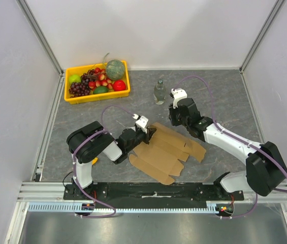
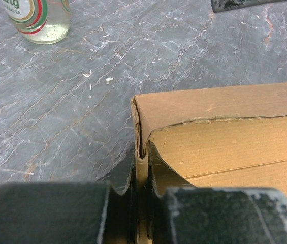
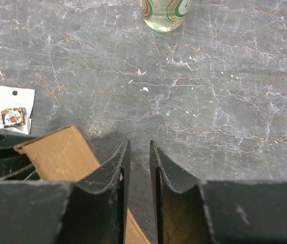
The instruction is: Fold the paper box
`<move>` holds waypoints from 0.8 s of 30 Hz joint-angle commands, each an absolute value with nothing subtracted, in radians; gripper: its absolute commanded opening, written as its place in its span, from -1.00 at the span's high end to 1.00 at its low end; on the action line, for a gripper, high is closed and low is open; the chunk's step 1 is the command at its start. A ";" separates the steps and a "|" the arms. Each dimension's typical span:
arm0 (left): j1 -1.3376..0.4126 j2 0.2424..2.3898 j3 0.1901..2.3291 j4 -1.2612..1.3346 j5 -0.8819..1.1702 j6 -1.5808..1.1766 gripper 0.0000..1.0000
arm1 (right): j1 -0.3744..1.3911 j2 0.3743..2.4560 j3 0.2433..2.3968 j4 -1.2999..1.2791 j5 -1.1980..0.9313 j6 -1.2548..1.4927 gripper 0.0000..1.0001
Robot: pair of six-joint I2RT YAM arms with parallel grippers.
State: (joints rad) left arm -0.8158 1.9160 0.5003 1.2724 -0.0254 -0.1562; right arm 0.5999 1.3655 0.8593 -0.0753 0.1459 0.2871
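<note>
The paper box is a flat brown die-cut cardboard sheet on the grey table between the arms. My left gripper is at its far left corner, shut on a raised flap. In the left wrist view the gripper pinches the folded cardboard edge, and the sheet spreads out to the right. My right gripper is just beyond the sheet's far edge. In the right wrist view the gripper is a narrow gap apart with only table between the jaws. A cardboard flap lies to its left.
A clear bottle stands behind the sheet; it also shows in the left wrist view and the right wrist view. A yellow tray of fruit sits at the back left. Walls enclose the table.
</note>
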 commanded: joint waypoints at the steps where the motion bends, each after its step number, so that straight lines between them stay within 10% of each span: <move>1: -0.822 1.948 0.431 1.546 -0.060 -0.175 0.96 | 0.600 1.381 0.908 -0.008 0.167 0.344 0.46; 24: -0.927 2.020 0.431 1.664 -0.118 -0.110 0.85 | 0.670 1.387 0.845 0.021 0.003 0.290 0.67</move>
